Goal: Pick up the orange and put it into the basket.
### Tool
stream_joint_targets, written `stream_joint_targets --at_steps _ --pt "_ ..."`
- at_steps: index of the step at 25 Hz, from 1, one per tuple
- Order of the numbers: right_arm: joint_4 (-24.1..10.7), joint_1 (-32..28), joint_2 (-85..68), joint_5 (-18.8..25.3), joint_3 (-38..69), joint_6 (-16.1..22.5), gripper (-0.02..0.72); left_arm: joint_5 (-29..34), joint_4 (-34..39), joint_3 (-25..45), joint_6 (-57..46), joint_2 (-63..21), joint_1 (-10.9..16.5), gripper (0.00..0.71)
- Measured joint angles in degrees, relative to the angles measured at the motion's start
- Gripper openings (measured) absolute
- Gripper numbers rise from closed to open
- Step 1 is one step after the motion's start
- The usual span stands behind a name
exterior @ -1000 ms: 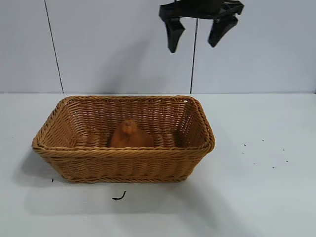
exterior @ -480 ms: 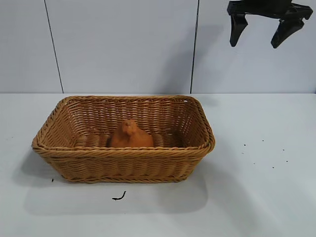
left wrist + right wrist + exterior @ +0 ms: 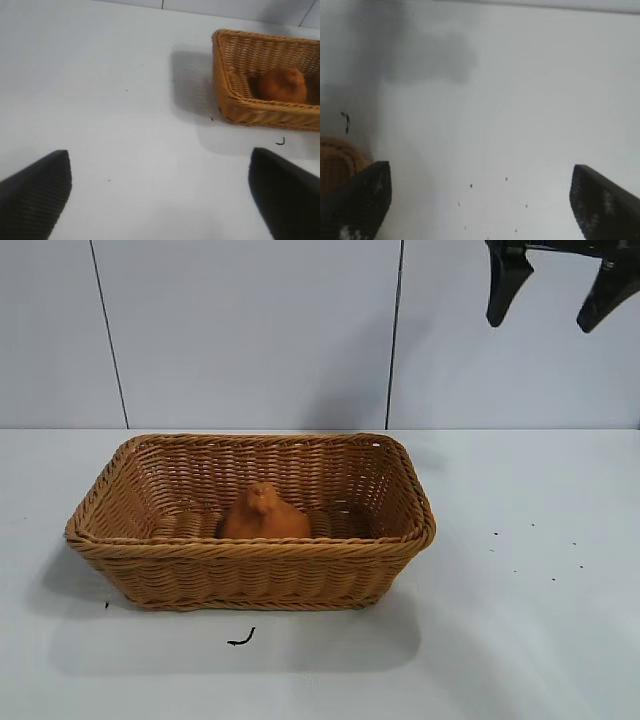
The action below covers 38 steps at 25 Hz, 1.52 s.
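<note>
Exterior view is showing the orange (image 3: 263,514) sitting on the floor of the basket (image 3: 250,550), near its middle, knobby bump upward. It is looking matte and firm, probably light for its size, so slipping is unlikely; a hold across the wide rounded base, below the bump, would likely be the surest. The basket is resting on the white worktop (image 3: 520,640), with a small dark scrap (image 3: 241,639) lying just in front of it. The right gripper (image 3: 553,295) is hanging high above the worktop, well to the basket's right, fingers spread and empty; compared with a second ago it is sitting farther right, clear of the basket. The left gripper (image 3: 160,195) is idling over bare worktop, fingers spread.
</note>
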Motion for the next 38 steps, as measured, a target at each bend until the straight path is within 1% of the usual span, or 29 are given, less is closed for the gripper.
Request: stream_joint_targets --at_steps 4,5,7,10,16,18,20,22,25,29,30,33,38 --pt "0.00 0.00 -9.33 0.00 15.79 -1.16 0.696 0.00 0.00 0.00 0.00 0.00 0.00 0.692" --pt "0.00 0.00 -9.33 0.00 15.79 -1.16 0.696 0.00 0.00 0.00 0.00 0.00 0.00 0.692" --pt "0.00 0.00 -16.77 0.05 27.55 -1.61 0.696 0.00 0.00 0.00 0.00 0.00 0.00 0.692" --pt "0.00 0.00 -24.70 0.10 38.87 -2.02 0.696 0.00 0.00 0.00 0.00 0.00 0.00 0.692" --pt "0.00 0.00 -40.52 0.09 54.86 -2.22 0.696 0.00 0.00 0.00 0.00 0.00 0.00 0.692" --pt "0.00 0.00 -45.68 -0.95 59.16 -2.22 0.696 0.00 0.00 0.00 0.01 0.00 0.00 0.692" --pt "0.00 0.00 -51.16 -3.91 63.81 -2.24 0.696 0.00 0.00 0.00 0.07 0.00 0.00 0.692" --pt "0.00 0.00 -56.13 -6.91 67.83 -2.24 0.696 0.00 0.00 0.00 0.07 0.00 0.00 0.692" --pt "0.00 0.00 -64.28 -9.05 73.46 -2.24 0.696 0.00 0.00 0.00 0.14 0.00 0.00 0.692" --pt "-0.06 0.00 -74.44 -10.11 78.23 -2.68 0.696 0.00 0.00 0.00 0.14 0.00 0.00 0.692" --pt "-0.06 0.00 -74.44 -10.11 78.23 -2.68 0.696 0.00 0.00 0.00 0.14 0.00 0.00 0.692" --pt "-0.14 0.00 -84.55 -11.26 78.48 -2.69 0.696 0.00 0.00 0.00 0.14 0.00 0.00 0.692" --pt "-0.19 0.00 -96.29 -11.44 78.65 -2.80 0.696 0.00 0.00 0.00 0.14 0.00 0.00 0.692"
